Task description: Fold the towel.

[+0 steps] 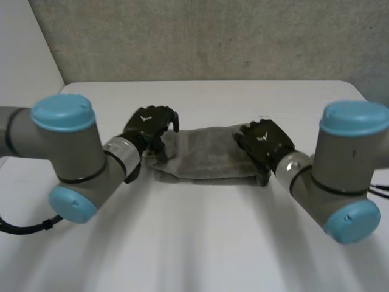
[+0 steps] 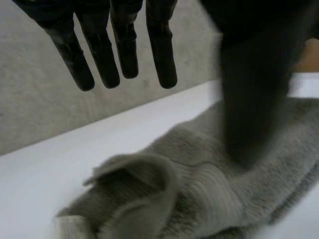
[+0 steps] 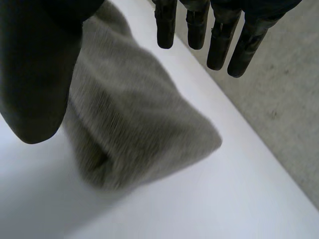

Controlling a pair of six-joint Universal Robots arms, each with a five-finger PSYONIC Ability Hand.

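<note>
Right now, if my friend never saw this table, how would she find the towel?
Start at the white table. Near its middle, between the left robot hand and the right robot hand, lies the towel. It is the only soft grey cloth there, folded into a long strip, rumpled at the end by the left robot hand.

The towel (image 1: 206,155) is plain grey, ribbed near one edge, the table (image 1: 200,243) white, the left hand (image 1: 149,125) and right hand (image 1: 264,141) black, the wall (image 1: 200,36) speckled grey.
</note>
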